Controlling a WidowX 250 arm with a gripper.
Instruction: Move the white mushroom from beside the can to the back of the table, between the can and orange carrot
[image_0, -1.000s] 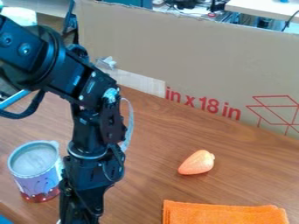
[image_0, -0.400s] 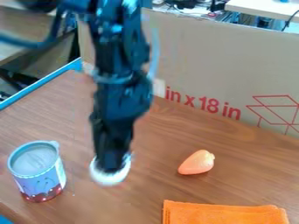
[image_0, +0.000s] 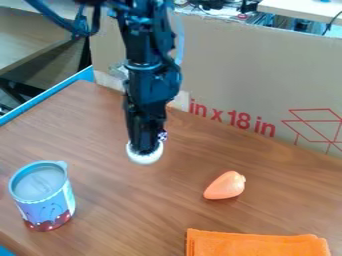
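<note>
Black two-finger gripper (image_0: 144, 145) hangs pointing down, its fingers closed on a white, rounded object (image_0: 145, 158) whose pale underside curves out below the tips. Gripper and object are over the brown wood-grain table (image_0: 127, 210), the largest thing around them, which spreads out below and to every side of the hand.

Behind the hand stands a tall tan cardboard panel (image_0: 260, 75) with red print and a red line drawing; the black arm comes down in front of its left part. Beyond the hand to the upper left, past the table's straight bright blue edge (image_0: 43, 99), is a second, greyish-brown surface (image_0: 23, 42).

Nearer the camera than the hand and to its right lies a folded orange cloth (image_0: 257, 245), cut off by the bottom of the view. To the hand's lower left, well apart from it, a cylindrical light blue and purple container (image_0: 50, 207) with a dark red base and a blue rim stands upright on the table. Smaller is the smooth orange toy piece (image_0: 224, 186), tapered at one end, lying on its side to the hand's lower right, between it and the cloth. Smallest is a purple-and-white patterned bit (image_0: 162, 135) just beside the fingers, on their right; what it belongs to is unclear.
</note>
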